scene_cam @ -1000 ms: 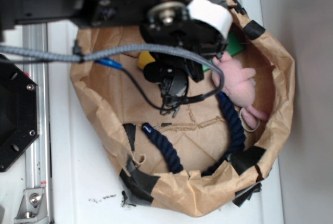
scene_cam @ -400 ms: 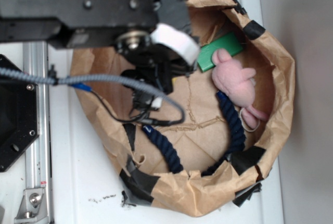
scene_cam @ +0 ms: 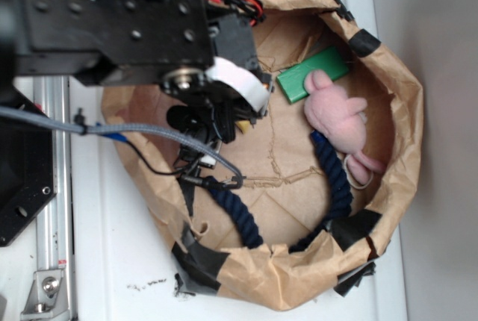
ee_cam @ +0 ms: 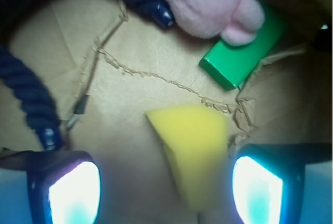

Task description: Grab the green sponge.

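Inside the brown paper bag (scene_cam: 403, 112), the rectangular green sponge (ee_cam: 243, 52) lay untouched, partly under the pink plush toy (ee_cam: 208, 2); gripper (ee_cam: 165, 185) hovered above the yellow foam wedge (ee_cam: 195, 151), jaws apart, empty; dark blue rope (scene_cam: 332, 175) curved nearby.

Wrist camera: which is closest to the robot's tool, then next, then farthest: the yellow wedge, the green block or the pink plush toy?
1. Yellow foam wedge, between the tool's fingers.
2. Green rectangular sponge block, ahead, to the right.
3. Pink plush toy, at the top, resting on the block.
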Robot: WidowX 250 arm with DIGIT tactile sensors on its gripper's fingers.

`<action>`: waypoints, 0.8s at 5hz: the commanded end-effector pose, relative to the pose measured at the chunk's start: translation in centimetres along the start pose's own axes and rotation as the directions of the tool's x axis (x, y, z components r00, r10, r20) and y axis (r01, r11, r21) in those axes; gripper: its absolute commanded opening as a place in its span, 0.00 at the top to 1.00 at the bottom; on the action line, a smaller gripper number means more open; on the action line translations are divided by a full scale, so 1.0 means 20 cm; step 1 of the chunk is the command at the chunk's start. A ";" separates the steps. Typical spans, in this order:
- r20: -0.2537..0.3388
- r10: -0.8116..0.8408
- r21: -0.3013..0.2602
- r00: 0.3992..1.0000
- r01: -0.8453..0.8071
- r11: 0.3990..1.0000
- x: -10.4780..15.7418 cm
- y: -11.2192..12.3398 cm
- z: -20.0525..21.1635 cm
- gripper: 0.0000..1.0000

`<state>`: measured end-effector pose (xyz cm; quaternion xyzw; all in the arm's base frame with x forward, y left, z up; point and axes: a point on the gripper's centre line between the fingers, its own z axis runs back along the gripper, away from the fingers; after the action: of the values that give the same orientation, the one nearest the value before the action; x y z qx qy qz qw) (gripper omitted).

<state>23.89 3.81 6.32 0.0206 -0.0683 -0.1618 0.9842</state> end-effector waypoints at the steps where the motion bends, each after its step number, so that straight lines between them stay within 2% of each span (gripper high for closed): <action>1: -0.030 -0.010 0.001 1.000 0.010 1.000 0.06 0.17 -0.19 0.00; 2: -0.043 -0.021 -0.011 0.999 0.020 1.000 0.07 0.19 -0.23 0.00; 3: -0.047 0.014 0.012 0.999 -0.014 1.000 0.06 0.19 -0.23 1.00; 4: -0.042 0.035 0.018 0.999 -0.034 0.999 0.05 0.19 -0.22 1.00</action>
<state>26.40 6.42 1.60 0.0248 -0.0356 -0.1518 0.9875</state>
